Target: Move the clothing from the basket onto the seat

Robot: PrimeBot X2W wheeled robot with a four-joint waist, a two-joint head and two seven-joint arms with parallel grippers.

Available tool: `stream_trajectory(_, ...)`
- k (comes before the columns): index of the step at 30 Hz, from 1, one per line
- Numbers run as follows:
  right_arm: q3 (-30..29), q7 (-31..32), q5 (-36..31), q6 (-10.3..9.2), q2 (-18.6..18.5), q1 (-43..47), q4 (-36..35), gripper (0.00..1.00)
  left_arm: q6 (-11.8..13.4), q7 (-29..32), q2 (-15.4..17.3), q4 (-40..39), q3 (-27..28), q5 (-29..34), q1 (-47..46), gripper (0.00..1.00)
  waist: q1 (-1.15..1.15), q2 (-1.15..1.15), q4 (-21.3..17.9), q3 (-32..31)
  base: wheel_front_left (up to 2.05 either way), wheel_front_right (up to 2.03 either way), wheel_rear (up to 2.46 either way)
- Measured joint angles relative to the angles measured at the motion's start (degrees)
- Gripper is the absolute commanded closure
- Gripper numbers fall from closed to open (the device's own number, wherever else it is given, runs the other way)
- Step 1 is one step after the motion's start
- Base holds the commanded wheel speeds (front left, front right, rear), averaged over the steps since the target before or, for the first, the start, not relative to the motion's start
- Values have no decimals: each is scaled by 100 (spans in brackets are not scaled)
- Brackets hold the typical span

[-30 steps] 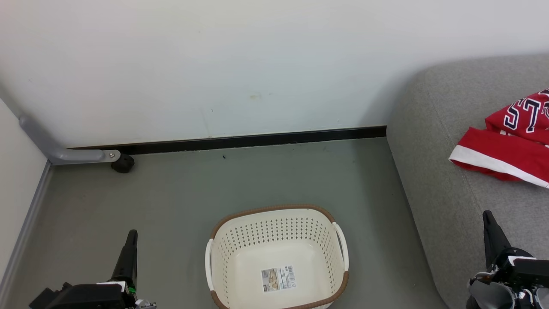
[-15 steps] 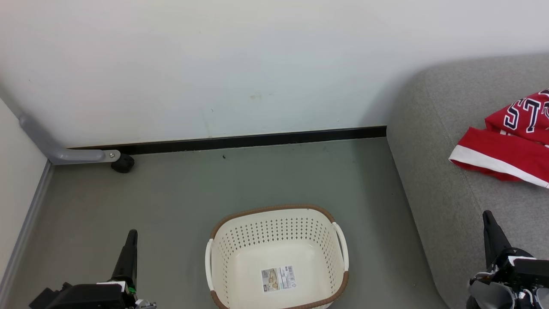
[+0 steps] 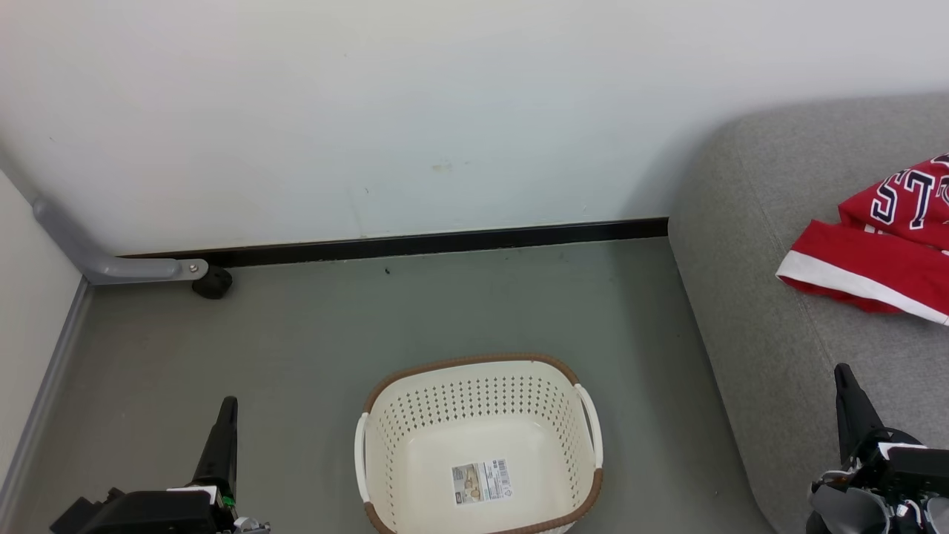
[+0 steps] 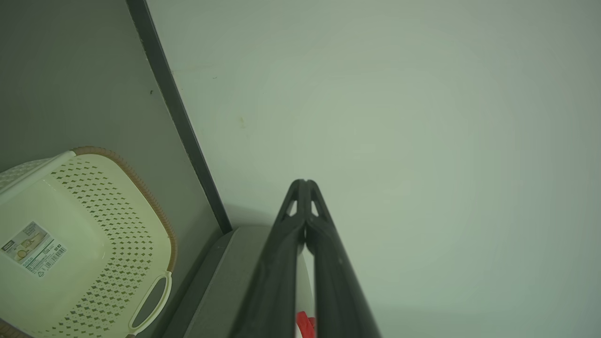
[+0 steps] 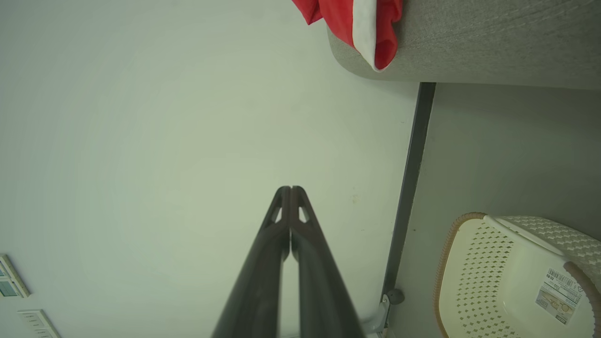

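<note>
Basket [image 3: 474, 400] empty, clothing [image 3: 867, 267] on seat [image 3: 756, 334]: task appears complete. Left gripper [image 3: 226, 415] and right gripper [image 3: 845, 386] closed, holding nothing.

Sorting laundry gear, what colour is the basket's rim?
The rim is brown with a woven look, around the cream perforated basket; the head view shows it best.

Two garments [image 3: 867, 271], one basket [image 3: 474, 360], one seat [image 3: 778, 334]

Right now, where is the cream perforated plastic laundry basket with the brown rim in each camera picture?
Head view: cream perforated plastic laundry basket bottom centre.
Left wrist view: basket lower left.
Right wrist view: basket lower right.
Shared landmark: black skirting strip at the wall's foot.
</note>
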Motion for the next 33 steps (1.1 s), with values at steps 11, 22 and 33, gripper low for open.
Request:
stream_trajectory(11, 0, 0, 0, 0, 0, 1, -1, 100, 0, 0, 0, -2, 0, 0, 0, 100, 0, 0, 0, 0, 0, 0, 0)
stream_trajectory(22, 0, 0, 0, 0, 0, 2, -1, 100, 0, 0, 0, -3, 0, 0, 0, 100, 0, 0, 0, 0, 0, 0, 0)
stream_trajectory(33, 0, 0, 1, 0, 0, 2, -1, 100, 0, 0, -1, -4, 0, 0, 0, 100, 0, 0, 0, 0, 0, 0, 0)
